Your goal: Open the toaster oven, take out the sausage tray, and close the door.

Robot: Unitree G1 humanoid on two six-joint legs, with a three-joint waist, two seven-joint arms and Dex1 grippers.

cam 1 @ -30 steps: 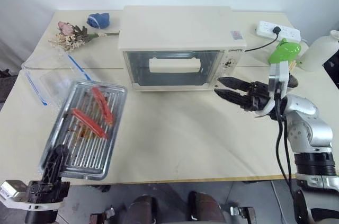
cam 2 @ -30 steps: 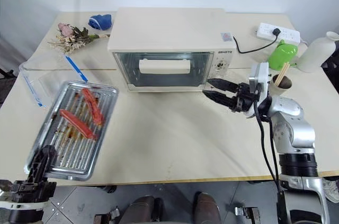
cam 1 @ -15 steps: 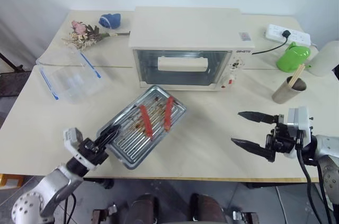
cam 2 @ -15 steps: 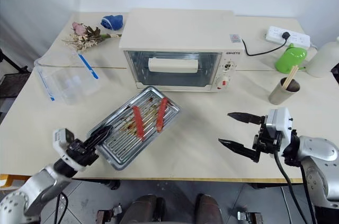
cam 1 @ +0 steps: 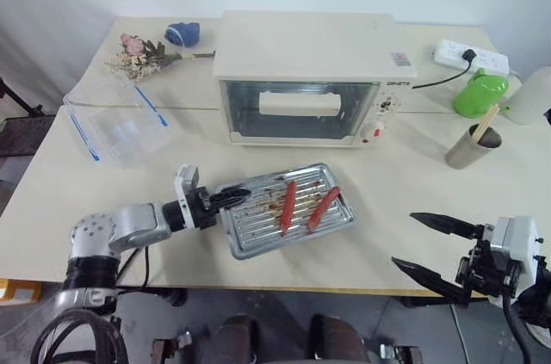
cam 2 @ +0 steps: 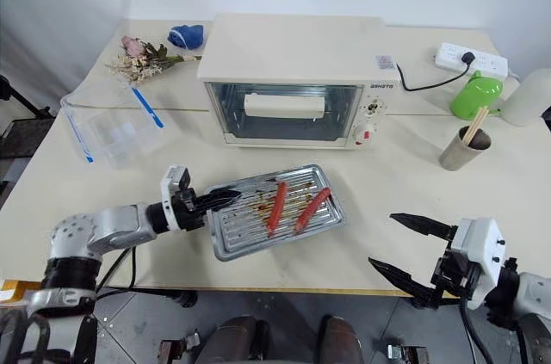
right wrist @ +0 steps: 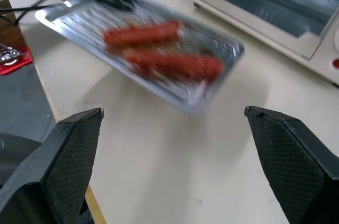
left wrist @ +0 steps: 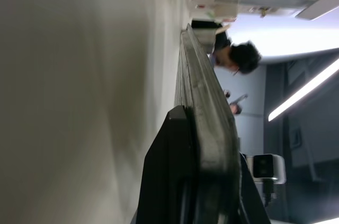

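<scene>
Your left gripper (cam 2: 209, 201) pinches the sausage tray (cam 2: 274, 210) by one rim, in front of the toaster oven (cam 2: 297, 80) — door (cam 2: 284, 111) shut; keep it level, lower gently; right gripper (cam 2: 411, 251) stands wide, empty.

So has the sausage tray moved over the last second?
Yes. The sausage tray, clamped at one end by the left tool, has swung from beside the clear plastic box to directly in front of the toaster oven.

toaster oven (cam 1: 310, 46): cream-white | sausage tray (cam 1: 258, 225): silvery, ribbed | sausages (cam 1: 287, 206): red | cup (cam 1: 479, 93): green
</scene>
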